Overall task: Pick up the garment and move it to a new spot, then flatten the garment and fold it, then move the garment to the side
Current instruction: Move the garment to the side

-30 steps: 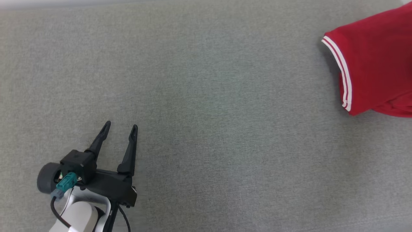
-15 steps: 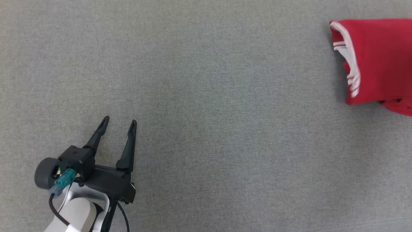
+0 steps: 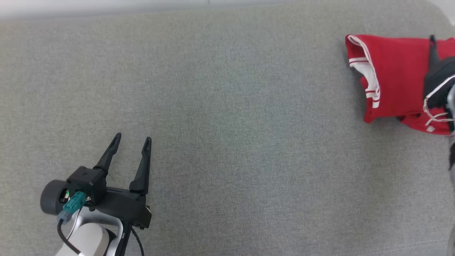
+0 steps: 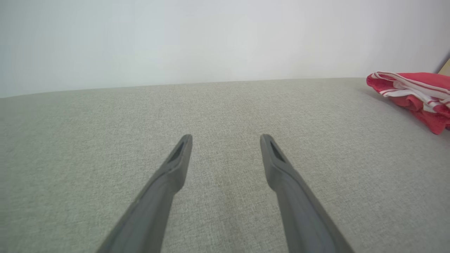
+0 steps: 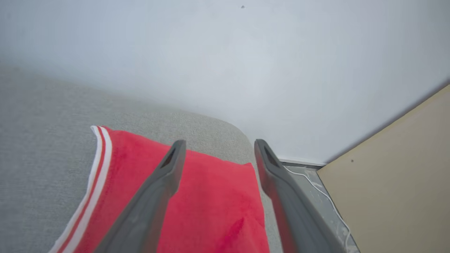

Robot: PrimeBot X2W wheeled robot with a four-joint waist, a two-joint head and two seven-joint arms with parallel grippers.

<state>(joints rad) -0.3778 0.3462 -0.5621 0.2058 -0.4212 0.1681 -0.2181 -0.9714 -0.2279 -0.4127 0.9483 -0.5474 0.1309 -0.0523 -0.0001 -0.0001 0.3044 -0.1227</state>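
On the grey fabric (image 3: 227,106), far right, lies the garment (image 3: 398,78).

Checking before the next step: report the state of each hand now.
Left hand: open, holding nothing.
Right hand: open, holding nothing, over the red fabric garment with white-striped trim.

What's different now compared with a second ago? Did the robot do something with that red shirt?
The right gripper has opened and let go of the red garment, which now lies folded on the grey surface at the right, striped cuff turned over; the gripper hangs open just above it. The head camera shifted as well. The left gripper stayed open and empty at the lower left.
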